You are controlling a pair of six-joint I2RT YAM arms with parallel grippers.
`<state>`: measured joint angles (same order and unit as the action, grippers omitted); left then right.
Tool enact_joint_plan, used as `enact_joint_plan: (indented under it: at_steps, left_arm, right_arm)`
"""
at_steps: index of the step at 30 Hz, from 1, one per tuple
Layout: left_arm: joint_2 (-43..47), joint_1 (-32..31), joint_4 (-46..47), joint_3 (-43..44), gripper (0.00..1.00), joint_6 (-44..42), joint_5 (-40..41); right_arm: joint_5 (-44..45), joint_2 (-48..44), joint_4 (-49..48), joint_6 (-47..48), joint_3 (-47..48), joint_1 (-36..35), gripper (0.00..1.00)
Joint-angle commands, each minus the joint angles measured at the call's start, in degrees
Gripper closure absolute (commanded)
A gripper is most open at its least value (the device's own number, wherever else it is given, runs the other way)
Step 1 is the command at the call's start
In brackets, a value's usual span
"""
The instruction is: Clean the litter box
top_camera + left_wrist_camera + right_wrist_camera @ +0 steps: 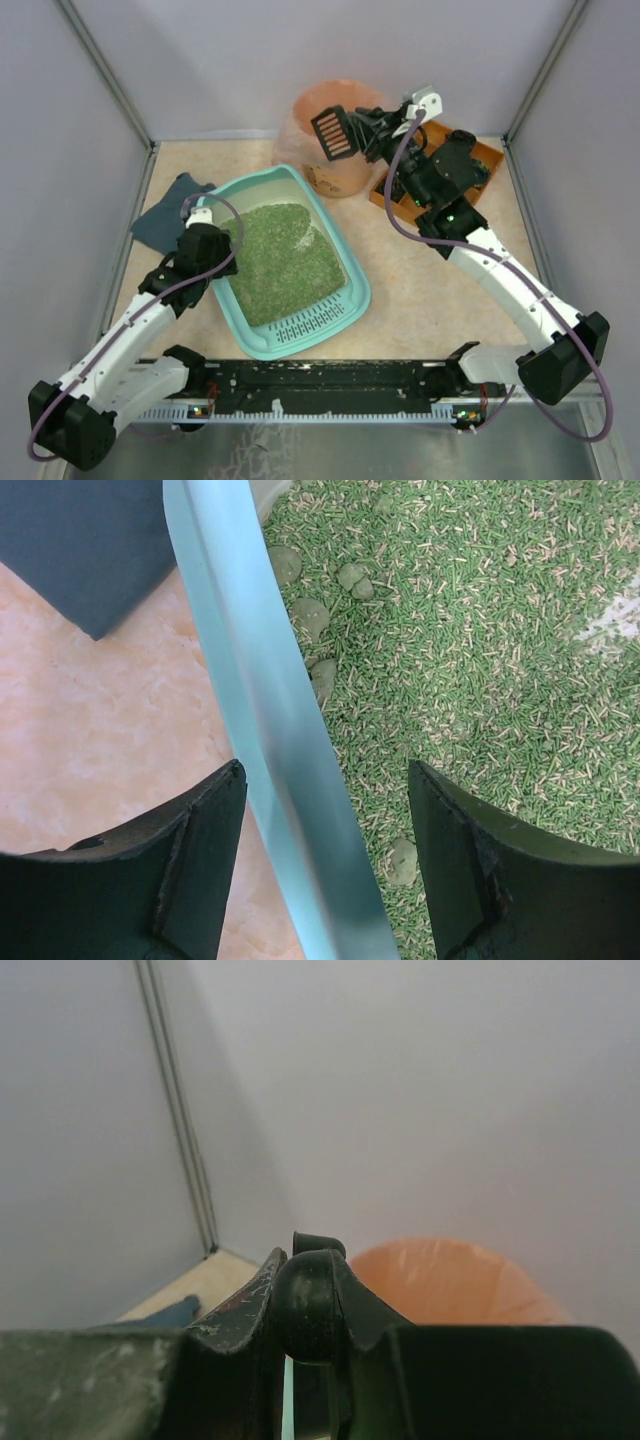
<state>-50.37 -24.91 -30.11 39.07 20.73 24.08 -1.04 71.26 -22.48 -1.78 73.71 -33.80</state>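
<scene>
My left jaws stood open astride the litter box (270, 730) rim; right jaws clenched the scoop (335, 133). Box judged stiff, litter-heavy: rim best hold.

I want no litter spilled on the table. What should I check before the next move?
1. Left claw around the litter box rim: ok; it straddles the rim, jaws open, not clamped.
2. Right claw gripping the scoop: ok, shut on the handle.
3. Scoop above the peach bin: ok, seemingly.
4. Scoop emptied: cannot tell.
5. Litter free of clumps: not ok; several lie beside the rim.
</scene>
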Motion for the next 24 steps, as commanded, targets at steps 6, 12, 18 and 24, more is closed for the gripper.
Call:
enact_joint_plan:
  at_steps: [6,12,18,24]
  left_arm:
    - [-4.66,3.29,2.00,3.69,0.29,-0.19,-0.21]
    - [-8.40,8.49,5.63,6.95,0.23,-3.06,-6.42]
    - [-10.95,12.96,7.77,8.23,0.29,-5.34,-10.85]
    - [-11.33,14.27,9.67,7.21,0.39,-6.70,-13.48]
  right_arm:
    - [-0.56,-0.04,5.69,-9.91,-4.25,-4.43,1.00]
    - [2.99,8.51,5.76,-14.45,-1.84,-8.58,1.00]
    - [10.40,18.65,9.17,-12.68,4.45,-12.23,1.00]
    - [19.57,30.31,14.26,-9.60,13.52,-13.34,1.00]
